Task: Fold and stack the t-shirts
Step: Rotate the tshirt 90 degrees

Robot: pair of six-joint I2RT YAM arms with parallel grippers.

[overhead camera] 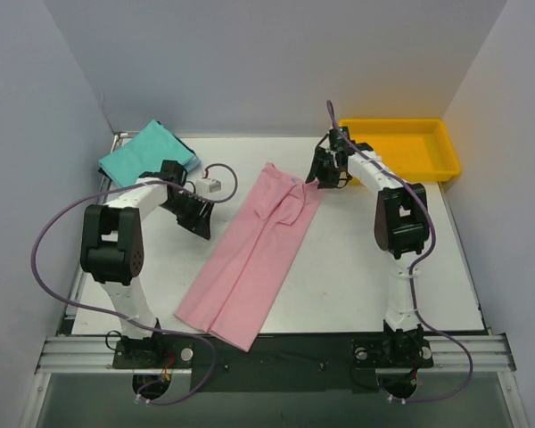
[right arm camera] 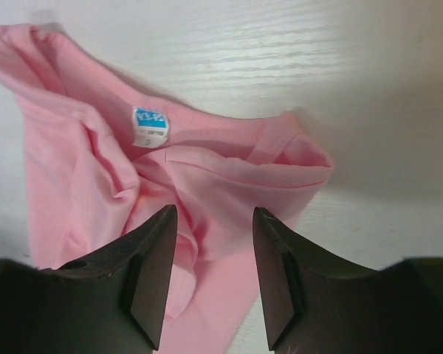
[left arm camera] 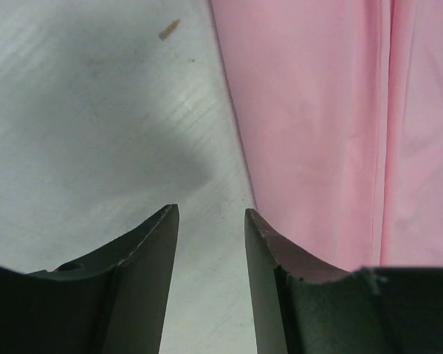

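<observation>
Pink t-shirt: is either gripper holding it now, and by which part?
Nothing is held. The left gripper is open over the white table beside the light pink cloth t-shirt; the right gripper is open above its collar end.

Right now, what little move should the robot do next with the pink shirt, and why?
Probably lower the right gripper and pinch the pink t-shirt at its collar, to fold that end toward the hem. The shirt lies as a long strip, and the right gripper's jaws stand open over the collar end, holding nothing. The left gripper is open over bare table beside the shirt.
</observation>
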